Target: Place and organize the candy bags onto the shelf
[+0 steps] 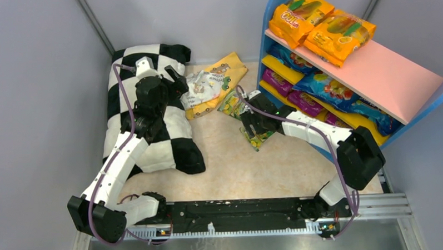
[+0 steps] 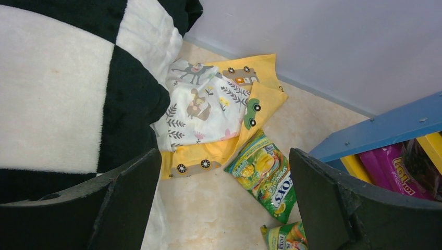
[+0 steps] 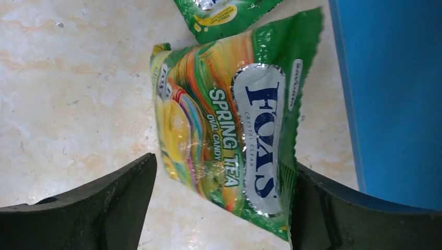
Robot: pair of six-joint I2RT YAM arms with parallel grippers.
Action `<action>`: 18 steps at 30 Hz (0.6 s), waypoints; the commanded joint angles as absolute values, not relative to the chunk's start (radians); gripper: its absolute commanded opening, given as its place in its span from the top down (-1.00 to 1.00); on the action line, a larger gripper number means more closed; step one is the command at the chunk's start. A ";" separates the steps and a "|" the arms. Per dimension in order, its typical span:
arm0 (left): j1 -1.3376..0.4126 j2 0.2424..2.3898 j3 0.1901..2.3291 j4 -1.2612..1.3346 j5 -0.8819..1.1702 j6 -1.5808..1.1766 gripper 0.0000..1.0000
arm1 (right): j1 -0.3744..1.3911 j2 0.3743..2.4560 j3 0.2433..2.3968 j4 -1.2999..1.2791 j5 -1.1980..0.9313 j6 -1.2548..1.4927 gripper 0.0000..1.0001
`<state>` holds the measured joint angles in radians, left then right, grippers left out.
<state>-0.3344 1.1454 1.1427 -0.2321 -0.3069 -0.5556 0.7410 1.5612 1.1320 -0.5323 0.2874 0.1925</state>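
A green Fox's candy bag (image 3: 229, 125) is tilted up off the beige floor between the fingers of my right gripper (image 3: 221, 208), which is open; its right finger (image 3: 333, 213) touches the bag's edge. In the top view this bag (image 1: 258, 139) is under the right gripper (image 1: 252, 126), next to the shelf (image 1: 373, 75). A second green bag (image 1: 229, 103) lies just beyond it and also shows in the left wrist view (image 2: 263, 174). My left gripper (image 1: 176, 83) is open and empty above the pillow's edge. Two orange bags (image 1: 300, 14) lie on the pink top board. Purple bags (image 1: 277, 81) and blue bags (image 1: 325, 88) fill the yellow boards.
A black-and-white checkered pillow (image 1: 153, 133) lies under the left arm. A yellow and white printed cloth (image 1: 212, 83) lies crumpled at the back wall. The shelf's blue side panel (image 3: 385, 104) stands close to the right gripper. Grey walls enclose the floor.
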 commanded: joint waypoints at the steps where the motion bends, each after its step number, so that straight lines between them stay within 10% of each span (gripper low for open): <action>1: -0.327 1.136 1.149 -0.176 -0.303 -0.558 -0.97 | 0.674 1.543 1.109 -0.356 -0.045 0.170 -0.59; 10: -0.325 1.137 1.147 -0.174 -0.286 -0.566 -0.97 | 0.600 1.512 1.075 -0.305 -0.258 0.278 0.11; 15: -0.324 1.135 1.144 -0.171 -0.280 -0.567 -0.97 | 0.597 1.527 1.079 -0.284 -0.236 0.292 0.99; 18: -0.325 1.134 1.142 -0.167 -0.284 -0.562 -0.97 | 0.597 1.551 1.086 -0.288 -0.222 0.313 1.00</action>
<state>-0.3294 1.1454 1.1427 -0.2256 -0.2874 -0.5598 0.5999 1.5566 1.0733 -0.3408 -0.2089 0.2798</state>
